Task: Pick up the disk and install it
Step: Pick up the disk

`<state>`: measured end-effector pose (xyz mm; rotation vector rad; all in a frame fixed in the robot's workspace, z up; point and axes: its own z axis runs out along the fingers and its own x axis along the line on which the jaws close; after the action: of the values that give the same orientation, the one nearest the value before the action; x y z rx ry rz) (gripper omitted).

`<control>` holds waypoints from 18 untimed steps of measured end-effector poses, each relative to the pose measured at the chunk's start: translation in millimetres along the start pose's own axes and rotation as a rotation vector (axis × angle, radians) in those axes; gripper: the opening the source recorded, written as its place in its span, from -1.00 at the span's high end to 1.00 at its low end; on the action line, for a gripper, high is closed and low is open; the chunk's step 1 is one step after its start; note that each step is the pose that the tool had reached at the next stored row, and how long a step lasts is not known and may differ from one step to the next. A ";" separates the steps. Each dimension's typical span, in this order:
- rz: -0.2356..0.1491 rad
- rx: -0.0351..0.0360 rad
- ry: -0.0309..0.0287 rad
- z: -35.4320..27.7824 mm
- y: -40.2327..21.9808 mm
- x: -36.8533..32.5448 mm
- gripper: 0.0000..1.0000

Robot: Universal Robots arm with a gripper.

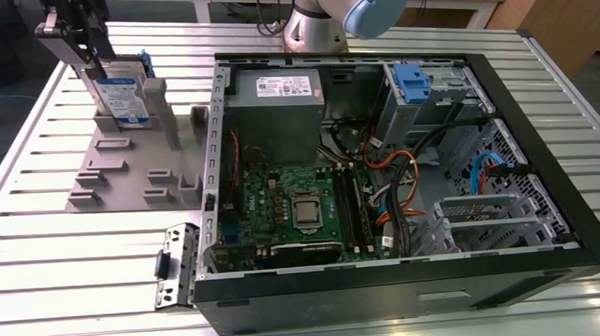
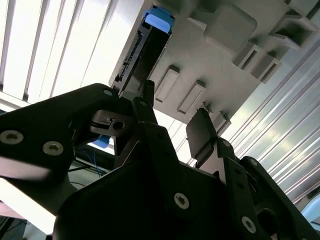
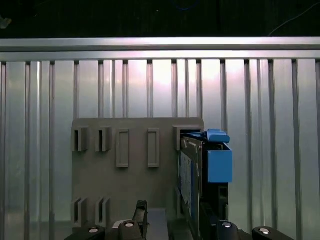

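Nearest the second wrist camera, the gripper (image 2: 174, 100) is holding its black fingers (image 2: 145, 107) spread, with the bare grey holder (image 2: 220, 55) showing in the gap between them. One finger is lining up against the end of the disk (image 2: 145, 50); I am not able to tell whether it is touching.

In the exterior view I am seeing the gripper hanging in the upper left of the frame, right above the disk. That disk is standing upright on its edge in a slot at the upper end of the grey holder, label facing the camera. The holder is lying on the slatted metal table (image 1: 61, 254), just beside the open computer case (image 1: 387, 293) that is taking up the centre and right. Inside the case, a grey metal box (image 1: 274, 116) is sitting at the upper left and a blue clip (image 1: 410, 80) at the upper right.
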<state>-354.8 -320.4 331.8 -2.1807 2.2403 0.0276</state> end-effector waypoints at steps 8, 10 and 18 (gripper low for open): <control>0.000 0.0001 0.0000 0.1 0.0 -2.4 -0.06; 0.000 0.0000 0.0000 0.1 0.2 -4.3 -0.06; 0.000 0.0001 -0.0001 0.3 2.6 -12.6 -0.06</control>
<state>-357.1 -307.8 331.7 -2.1806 2.2403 0.0277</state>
